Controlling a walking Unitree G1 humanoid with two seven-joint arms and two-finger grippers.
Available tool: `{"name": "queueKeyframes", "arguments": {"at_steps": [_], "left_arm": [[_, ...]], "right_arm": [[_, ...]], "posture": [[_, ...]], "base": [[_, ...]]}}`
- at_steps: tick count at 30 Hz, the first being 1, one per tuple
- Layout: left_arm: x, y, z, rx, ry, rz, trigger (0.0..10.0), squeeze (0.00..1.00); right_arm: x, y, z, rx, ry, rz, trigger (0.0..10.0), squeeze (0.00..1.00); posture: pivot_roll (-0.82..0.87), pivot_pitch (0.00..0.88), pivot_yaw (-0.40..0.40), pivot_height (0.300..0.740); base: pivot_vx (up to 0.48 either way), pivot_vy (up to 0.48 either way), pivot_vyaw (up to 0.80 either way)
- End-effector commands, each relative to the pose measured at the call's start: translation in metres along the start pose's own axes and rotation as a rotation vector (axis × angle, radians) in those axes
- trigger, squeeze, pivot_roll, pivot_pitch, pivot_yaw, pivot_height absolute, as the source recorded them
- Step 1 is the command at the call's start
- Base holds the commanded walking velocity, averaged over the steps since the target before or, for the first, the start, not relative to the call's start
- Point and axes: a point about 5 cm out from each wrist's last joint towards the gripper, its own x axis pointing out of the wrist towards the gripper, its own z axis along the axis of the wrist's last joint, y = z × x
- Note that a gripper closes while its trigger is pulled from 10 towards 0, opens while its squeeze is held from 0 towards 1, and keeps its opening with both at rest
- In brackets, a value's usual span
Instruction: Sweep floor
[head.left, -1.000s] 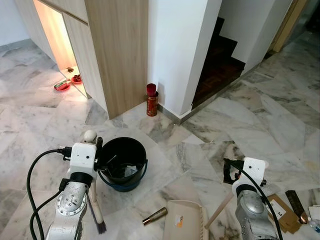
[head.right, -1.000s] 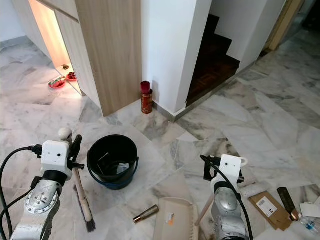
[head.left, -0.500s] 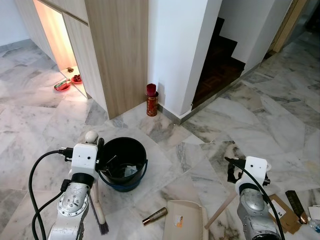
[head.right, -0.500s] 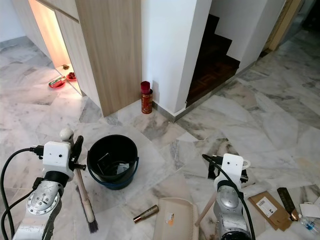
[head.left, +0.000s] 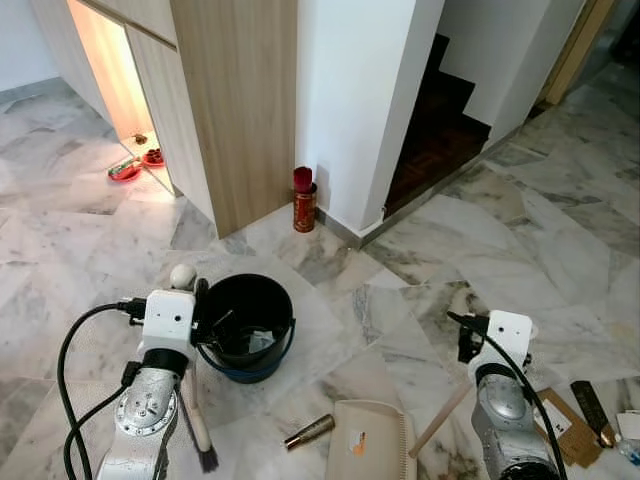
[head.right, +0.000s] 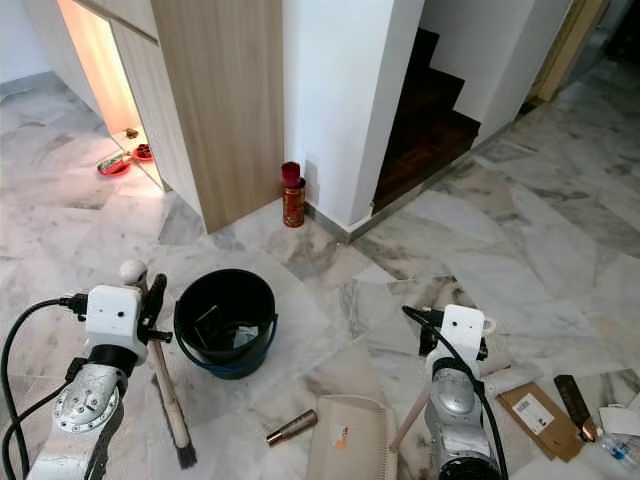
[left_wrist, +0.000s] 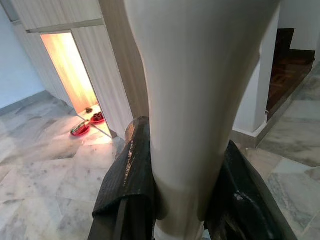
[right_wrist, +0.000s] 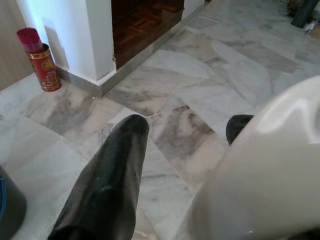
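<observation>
- The fingers (left_wrist: 130, 175) of the left gripper (head.left: 200, 312) are clamped on the brush (head.left: 193, 400), held beside the black bucket (head.left: 245, 325);
- The right gripper (right_wrist: 185, 150) is open around a pale handle; the dustpan (head.left: 370, 440) lies on the marble floor (head.left: 560, 240) between the arms.

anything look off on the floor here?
Yes. Litter lies loose on the marble: a brown tube beside the dustpan, and flattened cardboard with a dark strip by the right gripper. The bucket stands upright.
</observation>
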Motion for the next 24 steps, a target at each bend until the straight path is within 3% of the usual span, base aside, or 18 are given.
{"name": "queueKeyframes", "arguments": {"at_steps": [1, 24], "left_arm": [[0.0005, 0.0019, 0.0125, 0.004, -0.071, 0.015, 10.0, 0.0], [0.0002, -0.0035, 0.011, -0.014, -0.058, -0.012, 10.0, 0.0]], "right_arm": [[0.0013, -0.002, 0.0009, -0.002, -0.005, -0.007, 0.0, 0.0], [0.0027, 0.0018, 0.0029, 0.003, -0.017, 0.01, 0.0, 0.0]], "posture": [[0.17, 0.065, -0.079, 0.74], [0.17, 0.067, -0.087, 0.74]], "base": [[0.0, 0.0, 0.0], [0.0, 0.0, 0.0]]}}
